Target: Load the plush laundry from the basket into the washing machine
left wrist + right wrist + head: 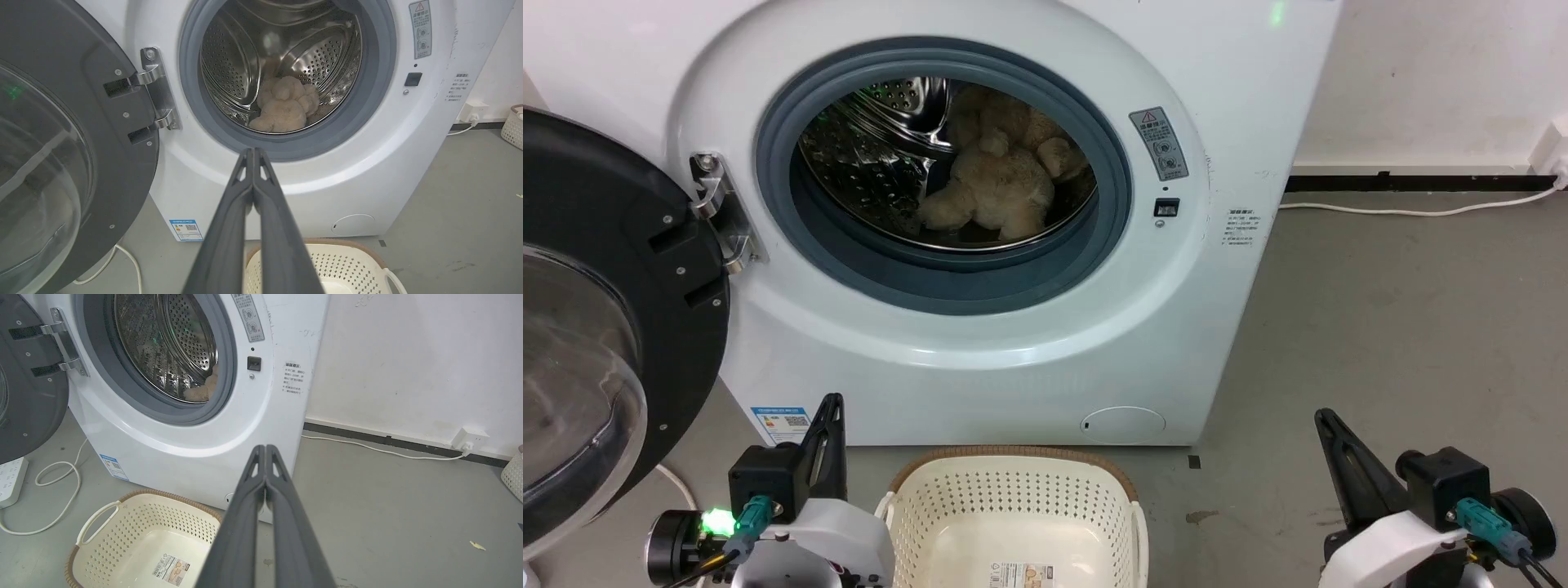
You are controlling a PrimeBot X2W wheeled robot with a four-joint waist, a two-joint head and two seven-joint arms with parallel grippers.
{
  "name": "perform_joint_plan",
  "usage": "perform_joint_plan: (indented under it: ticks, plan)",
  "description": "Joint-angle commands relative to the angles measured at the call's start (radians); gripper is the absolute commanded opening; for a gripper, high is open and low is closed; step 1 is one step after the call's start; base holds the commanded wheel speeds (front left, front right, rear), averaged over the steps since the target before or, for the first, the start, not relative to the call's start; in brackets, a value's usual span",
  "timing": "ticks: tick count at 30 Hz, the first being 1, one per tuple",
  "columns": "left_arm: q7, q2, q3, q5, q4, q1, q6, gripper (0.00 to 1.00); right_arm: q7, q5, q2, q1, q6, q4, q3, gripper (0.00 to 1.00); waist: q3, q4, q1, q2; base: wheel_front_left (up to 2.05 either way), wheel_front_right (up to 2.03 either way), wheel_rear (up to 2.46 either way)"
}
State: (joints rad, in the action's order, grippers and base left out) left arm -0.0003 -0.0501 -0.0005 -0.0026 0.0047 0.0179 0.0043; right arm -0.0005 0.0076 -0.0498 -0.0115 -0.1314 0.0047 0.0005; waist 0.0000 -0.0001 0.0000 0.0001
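The cream-beige plush laundry [996,184] lies inside the steel drum of the white washing machine [980,343], low and toward the right; it also shows in the drum as the plush laundry [286,107]. The black-framed glass door [596,327] stands swung open at the left. On the floor before the washer sits the basket [1013,510], holding nothing but the label on its floor. My left gripper [832,404] is at the lower left, shut and holding nothing. My right gripper [1325,418] is at the lower right, also shut with nothing in it.
A white cable [1413,208] runs along the grey floor to a wall socket [470,439] right of the washer. A power strip [12,479] and looped cord [57,477] lie under the open door. Another perforated basket [512,126] stands at the far right.
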Motion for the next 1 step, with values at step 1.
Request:
perform_joint_plan:
  ticks: [1]
  plan:
    - [0.000, 0.000, 0.000, 0.003, -0.005, -0.018, -0.004, 0.00, 0.000, -0.008, 0.000, 0.011, 0.001, -0.005, 0.000, 0.00, 0.000, 0.000, 0.0000, -0.0001, 0.00, 0.00, 0.00]
